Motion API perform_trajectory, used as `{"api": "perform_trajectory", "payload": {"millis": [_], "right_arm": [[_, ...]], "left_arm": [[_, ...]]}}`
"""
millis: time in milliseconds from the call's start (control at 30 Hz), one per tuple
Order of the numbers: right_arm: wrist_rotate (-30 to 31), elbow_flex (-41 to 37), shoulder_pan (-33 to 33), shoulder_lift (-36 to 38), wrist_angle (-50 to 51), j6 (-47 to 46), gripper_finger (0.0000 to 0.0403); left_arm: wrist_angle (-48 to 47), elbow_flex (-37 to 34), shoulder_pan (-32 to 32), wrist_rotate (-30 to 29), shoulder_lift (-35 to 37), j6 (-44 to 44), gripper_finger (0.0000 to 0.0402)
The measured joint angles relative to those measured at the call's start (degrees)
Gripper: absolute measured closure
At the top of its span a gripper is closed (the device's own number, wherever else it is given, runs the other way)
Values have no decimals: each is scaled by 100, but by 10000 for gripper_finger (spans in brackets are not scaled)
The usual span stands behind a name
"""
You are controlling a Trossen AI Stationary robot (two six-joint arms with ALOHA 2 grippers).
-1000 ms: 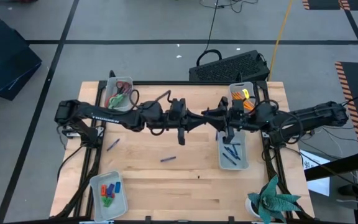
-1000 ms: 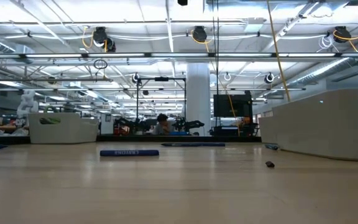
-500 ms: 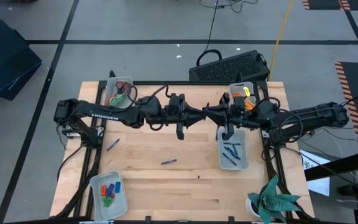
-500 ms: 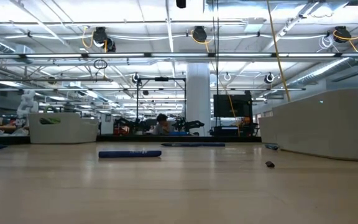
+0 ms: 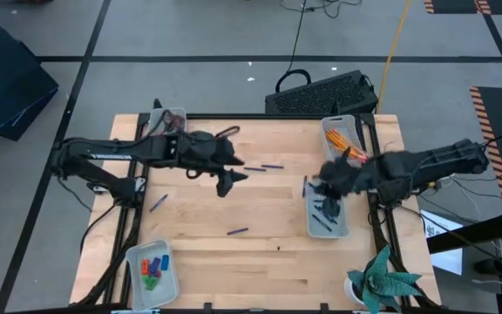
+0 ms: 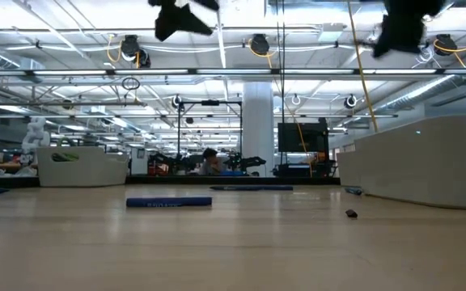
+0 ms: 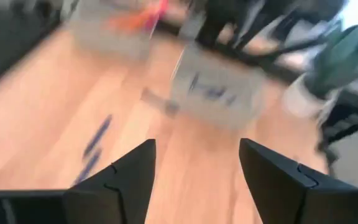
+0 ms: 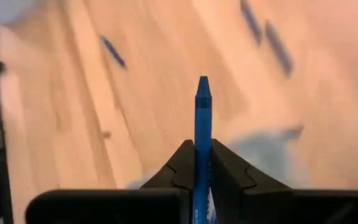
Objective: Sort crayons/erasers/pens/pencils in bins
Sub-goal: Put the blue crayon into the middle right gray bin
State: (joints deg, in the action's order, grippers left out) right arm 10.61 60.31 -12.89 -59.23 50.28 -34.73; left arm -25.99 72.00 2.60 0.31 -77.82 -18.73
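Note:
My right gripper (image 8: 202,163) is shut on a blue crayon (image 8: 202,118), a stick with a cone tip, and hangs blurred above the far end of the crayon bin (image 5: 310,228). My left gripper (image 7: 194,174) is open with nothing between its fingers, above the table's left middle (image 5: 225,180). Loose crayons lie flat on the wood (image 5: 236,231), (image 5: 158,202), (image 5: 273,166). Orange pencils (image 5: 349,139) lie in the far right bin (image 5: 329,126). Erasers (image 5: 152,269) lie in the near left bin (image 5: 134,262). In the low view both grippers (image 6: 180,16), (image 6: 403,28) hang high over the table. My right gripper pinches the blue crayon between its two fingers at the shaft (image 8: 202,149). The crayon lies along the fingers, and its cone tip (image 8: 202,84) sticks out well past the fingertips. It is lifted clear of the table.
A far left bin (image 5: 174,113) holds red and green things. A potted plant (image 5: 382,281) stands at the near right corner. A black keyboard-like thing (image 5: 325,92) lies beyond the far edge. Bare wood lies between the two near bins.
The two grippers stood tip to tip above the table's far middle and have drawn apart: my left toward the left edge, my right toward the right edge, over the crayon bin. Both now show at the low view's top. The middle loose crayon has rolled slightly toward the near edge.

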Motion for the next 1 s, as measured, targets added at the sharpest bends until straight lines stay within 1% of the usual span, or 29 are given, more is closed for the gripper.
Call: {"api": "perform_trajectory", "payload": {"millis": [33,100,200,300,400,467,500,567,633,700,733,800,867,933,1000], "right_arm": [[51,-234,-146,10,-28,-413,383],[127,-759,-412,27,-128,-1192,383],[103,-1450,-579,-20,-526,-2015,383],[-39,-1894,-598,-186,-543,-2433,383],[-74,-1980,-598,-405,-518,-2429,383],[-147,-1987,-587,-555,-527,-2259,375],[-173,-1991,-585,-617,-519,-2145,363],[-185,-1991,-585,-703,-560,-1826,327],[-195,-1991,-583,-717,-494,-1437,285],[-420,-1898,-583,-682,-310,-1225,251],[-499,-1753,-588,-670,-152,-1230,240],[-592,-1383,-766,-665,247,-1267,233],[-488,-969,-1032,-723,650,-1342,239],[-273,-601,-1325,-740,676,-1431,252],[53,-299,-1579,-734,496,-1559,264]], "left_arm": [[-170,-6,-17,-74,-8,-84,170],[-227,3,-101,-296,-70,-325,178],[-231,5,-353,-500,-131,-458,202],[-67,10,-725,-797,-261,-563,229],[9,16,-1157,-1176,-497,-720,242],[-142,1,-1475,-1333,-669,-1002,241],[-103,-2,-1626,-1390,-807,-1152,238],[20,11,-1912,-1509,-1073,-1452,225],[-89,3,-2130,-1638,-1368,-1626,208],[-97,9,-2280,-1640,-1682,-1779,190],[-249,6,-2350,-1590,-1831,-1856,183],[-340,-1,-2438,-1554,-2152,-2035,174],[-444,3,-2509,-1544,-2461,-2105,175],[-388,-2,-2560,-1554,-2767,-1989,183],[-342,0,-2613,-1734,-3002,-1848,195]]}}
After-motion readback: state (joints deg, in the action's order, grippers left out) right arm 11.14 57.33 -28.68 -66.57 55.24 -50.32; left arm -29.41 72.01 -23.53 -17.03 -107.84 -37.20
